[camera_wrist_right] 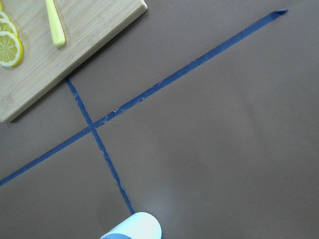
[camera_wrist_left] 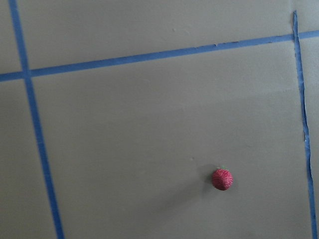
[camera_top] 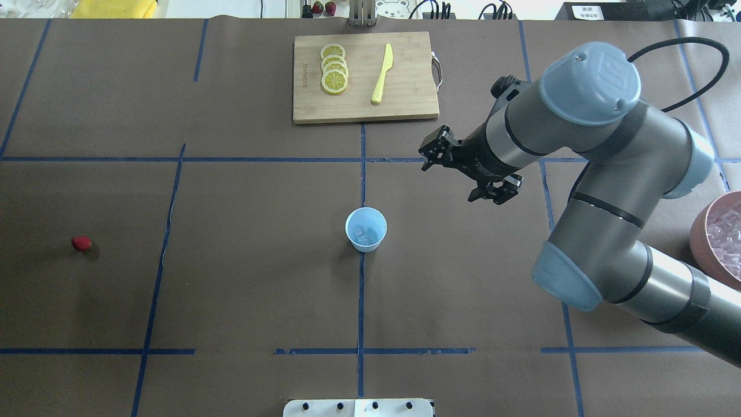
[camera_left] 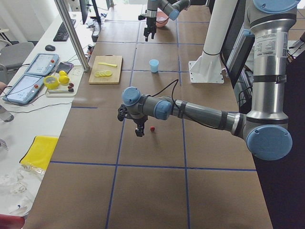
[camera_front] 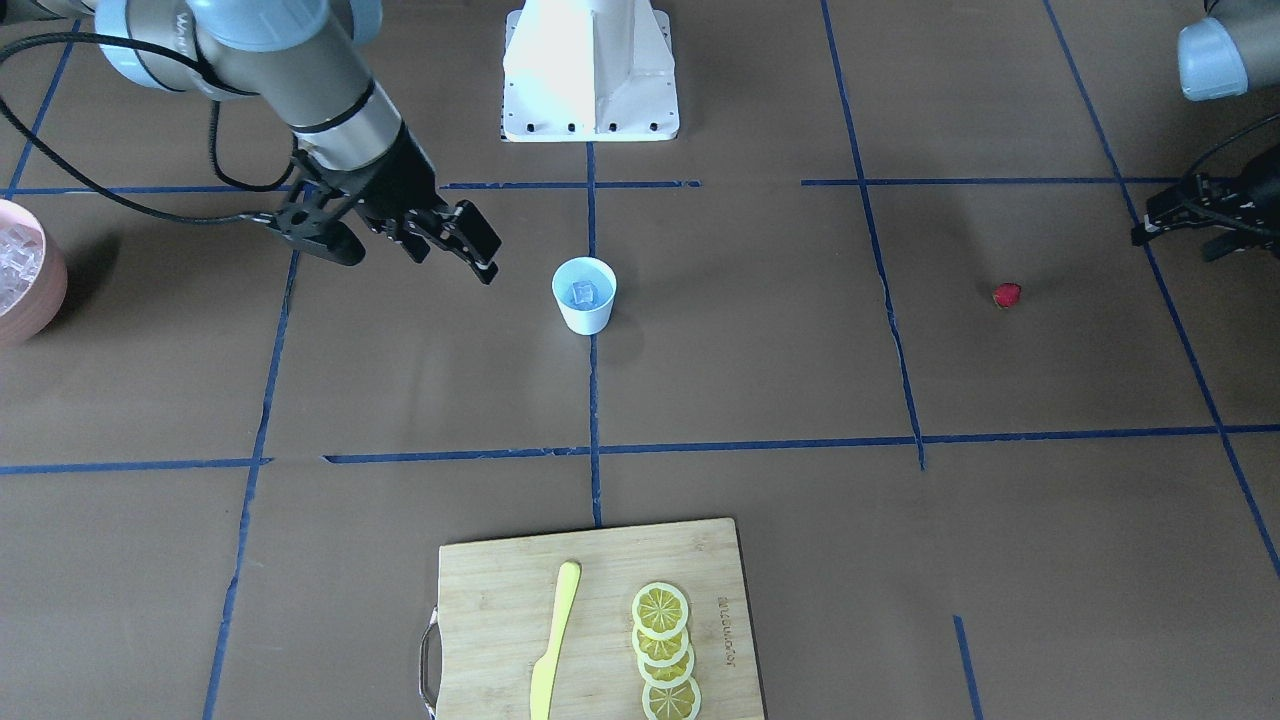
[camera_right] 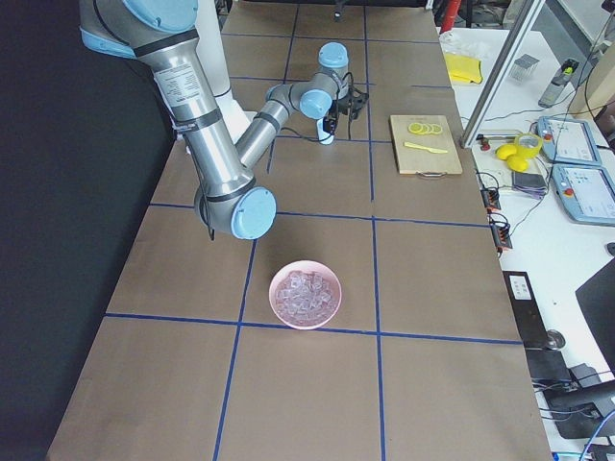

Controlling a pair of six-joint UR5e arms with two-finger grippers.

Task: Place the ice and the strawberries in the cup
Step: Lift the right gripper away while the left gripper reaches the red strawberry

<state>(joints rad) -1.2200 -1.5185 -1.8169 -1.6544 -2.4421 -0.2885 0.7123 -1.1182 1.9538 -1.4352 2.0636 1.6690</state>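
The pale blue cup stands upright at the table's middle with ice inside it. More ice fills the pink bowl on my right side. My right gripper hangs open and empty above the table, beside the cup and toward the bowl. The strawberry lies alone on my left side. My left gripper hovers just beside it, empty, its two prongs apart at the front view's edge.
A wooden cutting board with lemon slices and a yellow knife lies at the far edge, opposite the cup. The white robot base sits near the cup. Monitors and gear line the side bench.
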